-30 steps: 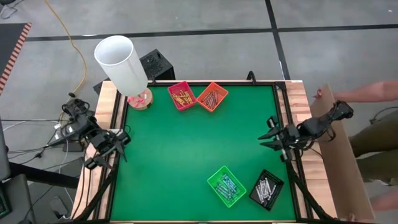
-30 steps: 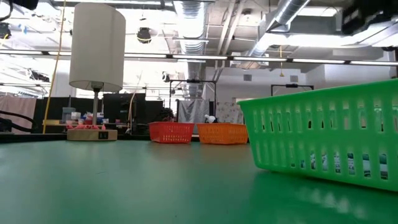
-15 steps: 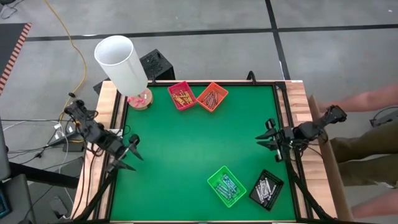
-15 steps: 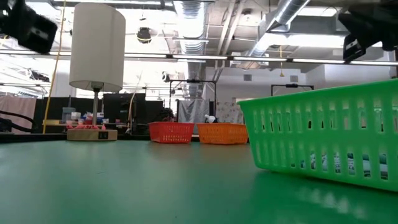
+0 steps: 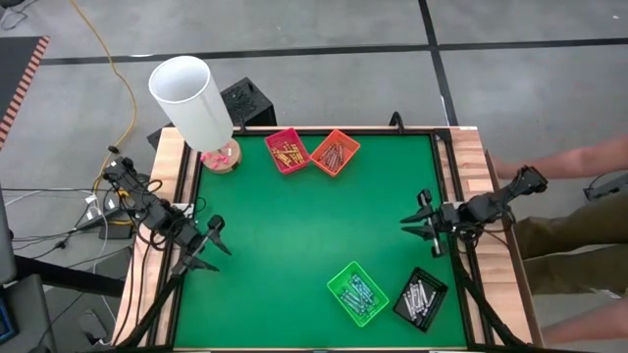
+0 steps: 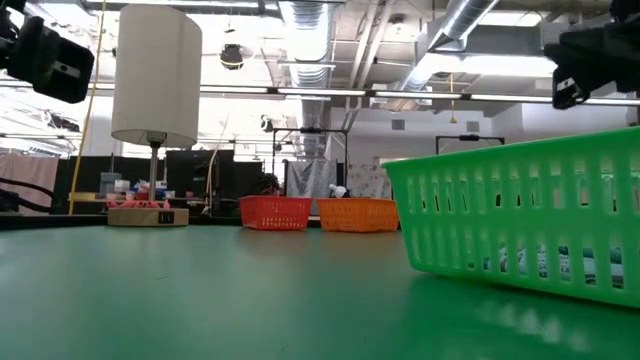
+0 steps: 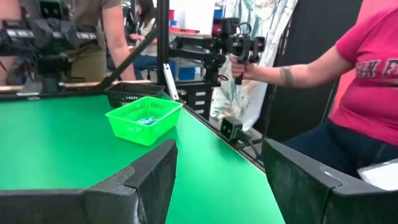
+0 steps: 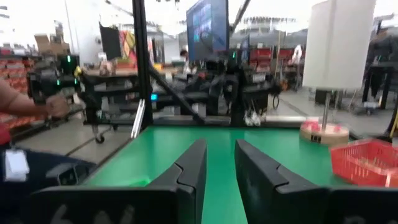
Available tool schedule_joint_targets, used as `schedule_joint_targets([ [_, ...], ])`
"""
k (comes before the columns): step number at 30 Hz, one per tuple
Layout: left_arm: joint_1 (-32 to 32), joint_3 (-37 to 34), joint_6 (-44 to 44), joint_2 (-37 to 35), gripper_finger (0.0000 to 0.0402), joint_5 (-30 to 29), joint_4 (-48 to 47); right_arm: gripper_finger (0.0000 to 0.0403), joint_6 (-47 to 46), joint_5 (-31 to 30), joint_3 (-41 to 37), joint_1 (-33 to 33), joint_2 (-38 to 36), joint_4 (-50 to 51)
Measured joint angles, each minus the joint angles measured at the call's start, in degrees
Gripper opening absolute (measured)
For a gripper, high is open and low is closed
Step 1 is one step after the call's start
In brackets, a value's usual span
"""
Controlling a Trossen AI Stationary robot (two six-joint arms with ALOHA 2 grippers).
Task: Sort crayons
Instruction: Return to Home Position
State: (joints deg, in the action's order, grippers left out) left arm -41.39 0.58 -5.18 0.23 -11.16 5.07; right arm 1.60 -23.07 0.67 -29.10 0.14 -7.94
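The left gripper (image 5: 204, 246) has its fingers (image 7: 149, 180) spread wide, nothing between them. The right gripper (image 5: 419, 222) has its fingers (image 8: 189, 168) parallel with a narrow gap, also empty. Both point inward, each arm trailing outward behind its fingers.

The crayons (image 5: 355, 290) lie in four small bins on the green counter (image 5: 294, 235). Yellow-orange ones fill the red bin (image 5: 275, 137). Greyish sticks lie in the orange bin (image 5: 353, 147), teal-blue in the green bin (image 5: 345, 267), pale in the black bin (image 5: 400, 302).
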Motion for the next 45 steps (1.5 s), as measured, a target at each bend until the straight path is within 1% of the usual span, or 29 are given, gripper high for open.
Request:
schedule_joint_targets([
  [2, 0.00, 0.00, 0.97, -0.01, 0.0226, -0.46, 0.05, 0.0101, -1.33, -0.03, 0.00, 0.00, 0.00, 2.12],
  [8, 0.00, -0.04, 1.52, 0.02, 0.0226, 0.38, -1.85, 0.0101, -1.24, -0.56, 0.00, 0.00, 0.00, 2.85],
  [11, -0.01, -0.07, 1.15, 0.13, 0.0226, -1.59, -1.35, 0.0101, -1.09, -1.66, 0.15, 0.00, 0.57, 4.26],
  [14, -0.02, -0.09, -1.72, 0.11, 0.0226, -3.12, -1.14, 0.0101, 0.20, -1.12, 0.15, -0.02, 1.01, 4.49],
  [18, -0.02, -0.11, -8.68, 0.13, 0.0226, -2.36, -1.17, 0.0101, -1.98, -1.05, 0.15, -0.04, 0.98, 4.64],
  [21, -0.02, -0.13, -10.49, 0.13, 0.0226, -2.36, -1.21, 0.0101, -1.69, -1.05, 0.15, -0.04, 0.98, 4.71],
  [45, -0.66, -0.20, -10.13, 0.13, 0.0226, -2.14, -1.25, 0.0101, -1.59, -1.02, 0.10, -0.04, 0.98, 4.91],
])
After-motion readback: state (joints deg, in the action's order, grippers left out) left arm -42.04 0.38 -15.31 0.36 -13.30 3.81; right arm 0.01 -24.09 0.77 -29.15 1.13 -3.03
